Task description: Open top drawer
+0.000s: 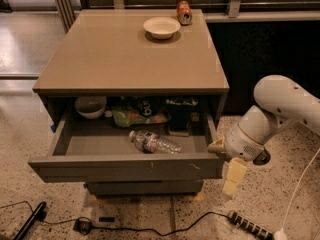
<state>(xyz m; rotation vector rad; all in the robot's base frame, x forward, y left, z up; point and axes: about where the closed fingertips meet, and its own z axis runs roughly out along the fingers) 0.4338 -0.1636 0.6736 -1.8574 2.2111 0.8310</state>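
Nearest me, a black cable [150, 230] trails over the speckled floor towards a power strip [248, 226]. Above it the top drawer [125, 168] stands pulled well out of its cabinet, front facing me, long axis running left to right. The end effector [229, 166] hangs by its right front corner; it is open. A plastic bottle [152, 142] lies inside. Farther back, a bowl [161, 27] and a can [184, 12] sit on the surface [115, 54].

The arm [285, 101] is cut off by the right edge. Little detail can be made out of the gripper [232, 179], hung just beside the right end of the top drawer [125, 168]. 1 lower drawer front [145, 187] is mostly hidden beneath that drawer. Labels on the packets [137, 116] cannot be read.
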